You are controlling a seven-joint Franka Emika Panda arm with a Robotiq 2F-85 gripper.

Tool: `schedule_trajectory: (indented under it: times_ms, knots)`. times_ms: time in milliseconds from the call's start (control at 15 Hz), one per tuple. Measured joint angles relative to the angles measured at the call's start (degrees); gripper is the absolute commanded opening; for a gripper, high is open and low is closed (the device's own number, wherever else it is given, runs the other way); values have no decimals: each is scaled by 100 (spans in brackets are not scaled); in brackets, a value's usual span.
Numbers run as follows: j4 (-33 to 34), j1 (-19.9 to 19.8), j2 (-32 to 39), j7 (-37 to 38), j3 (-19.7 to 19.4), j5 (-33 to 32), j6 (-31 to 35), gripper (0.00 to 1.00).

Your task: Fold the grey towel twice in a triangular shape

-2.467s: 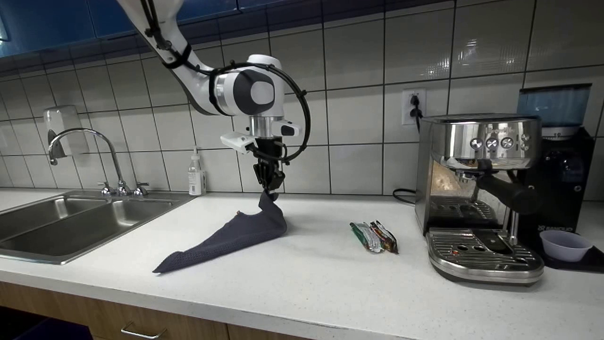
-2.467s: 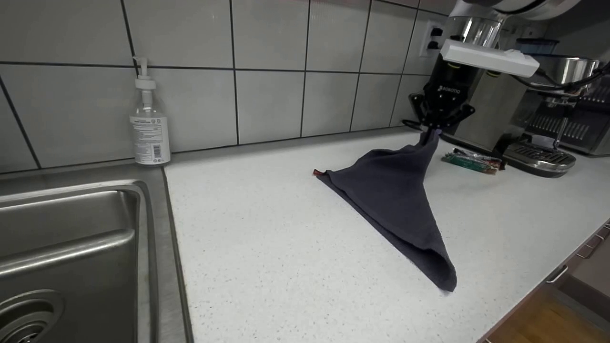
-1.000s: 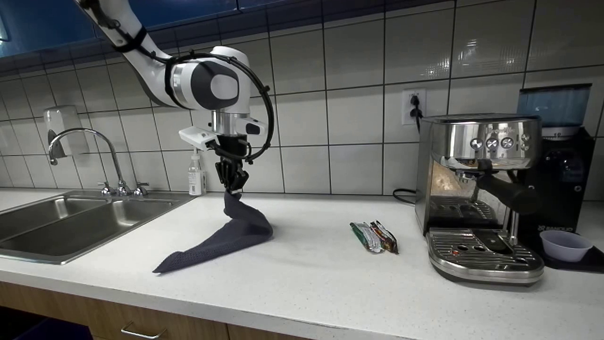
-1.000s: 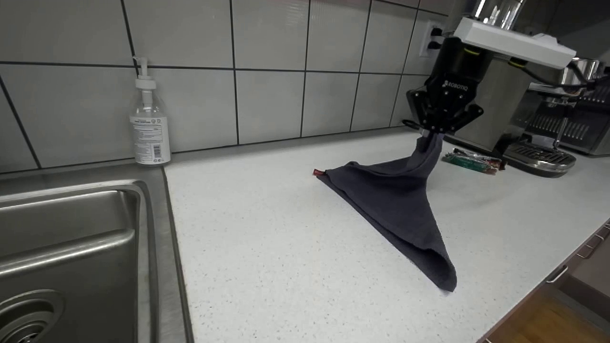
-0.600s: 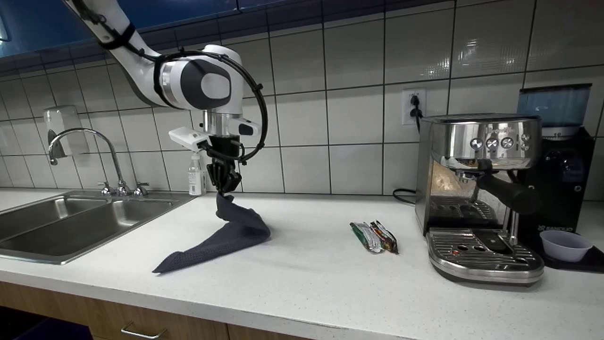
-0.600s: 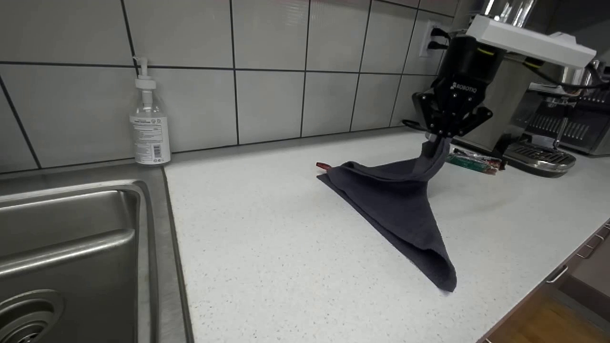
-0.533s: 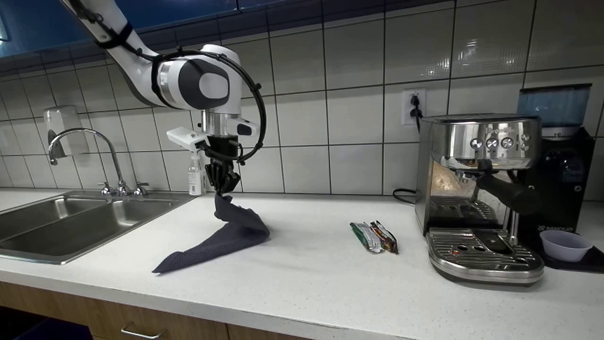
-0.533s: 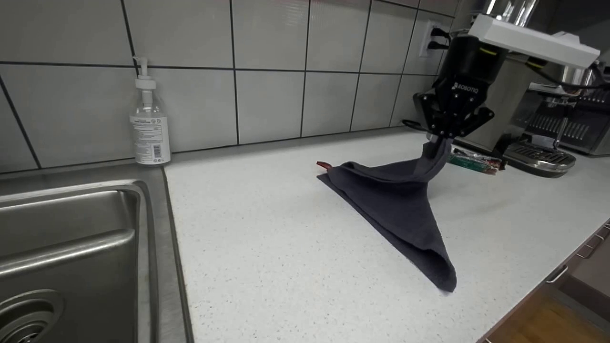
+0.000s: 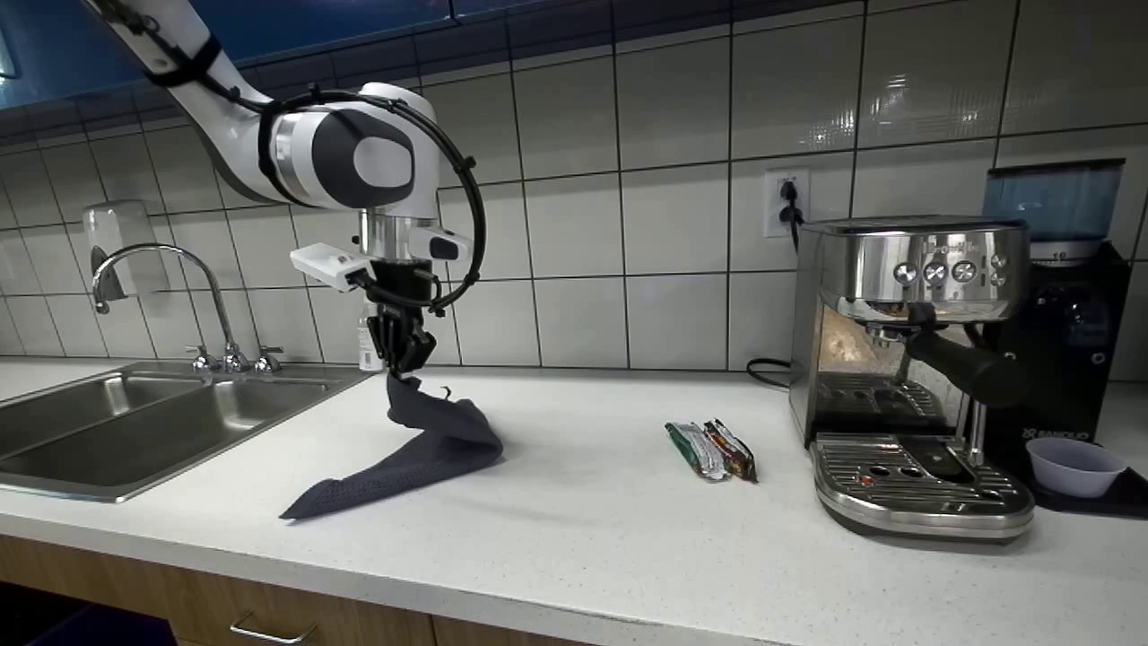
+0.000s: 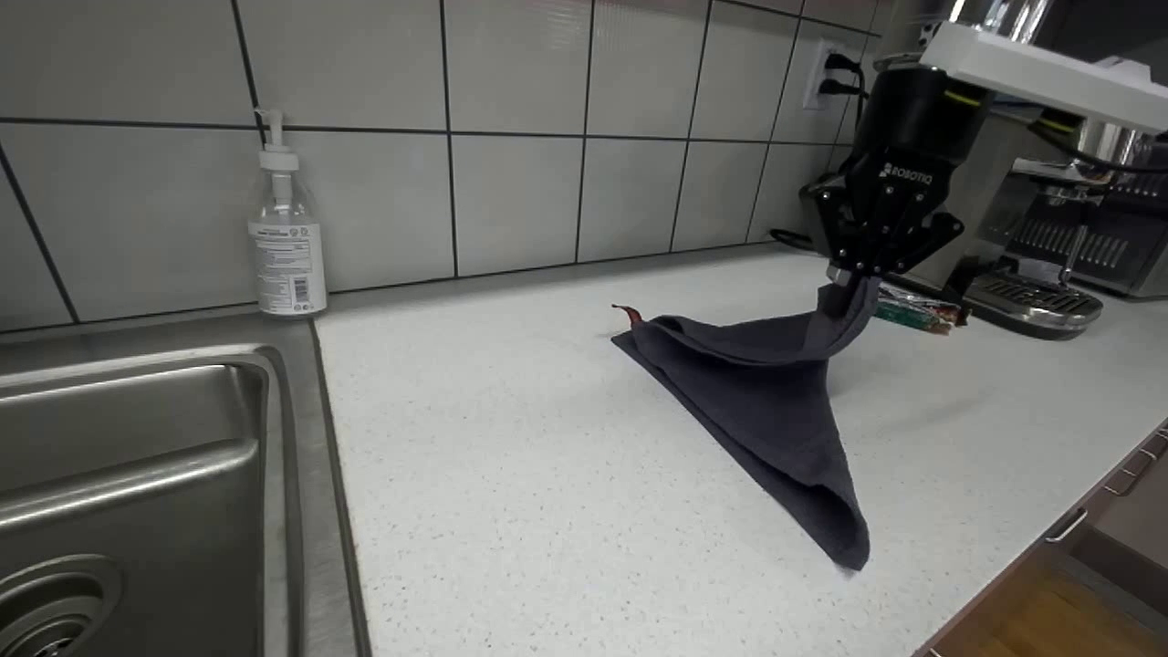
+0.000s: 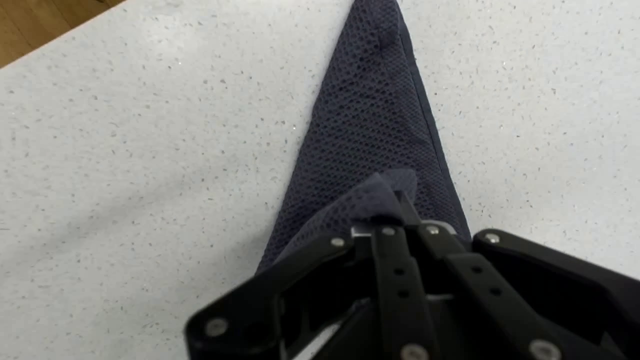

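Speckled white surface (image 10: 493, 474), grey towel (image 10: 776, 420) on it, one end raised and pinched in the pincer (image 10: 844, 281). Long axis runs from beneath the pincer to the pointed tip (image 10: 850, 547); fold probably heads that way.

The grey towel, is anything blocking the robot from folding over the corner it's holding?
Nothing visible is. The jaws grip one corner of the towel, and in the wrist view only more towel shows right ahead of it, where it should probably land. The bottle stands back by the wall; the packets lie farther off.
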Motion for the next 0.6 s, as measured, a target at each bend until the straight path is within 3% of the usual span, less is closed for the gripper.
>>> schedule_trajectory:
  times_ms: [600]
  knots:
    - [-221,125,-36,0,114,-11,45,0]
